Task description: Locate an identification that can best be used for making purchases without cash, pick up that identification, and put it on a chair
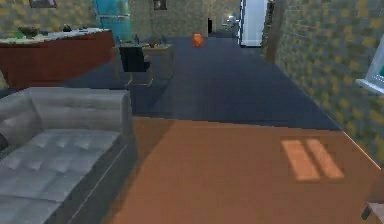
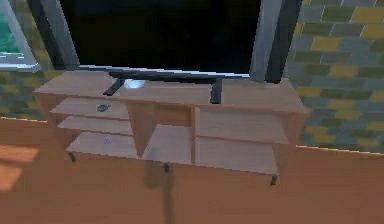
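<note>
1. A small dark flat item (image 2: 103, 107), possibly the card, lies on the light wooden TV stand's (image 2: 250, 98) upper left shelf.
2. You cannot tell the hand's state.
3. A black chair (image 1: 133, 58) stands beyond the grey tufted sofa (image 1: 60, 150).

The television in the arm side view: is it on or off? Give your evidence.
Off, it seems: the television shows a plain black screen, no image, atop the wooden stand.
</note>
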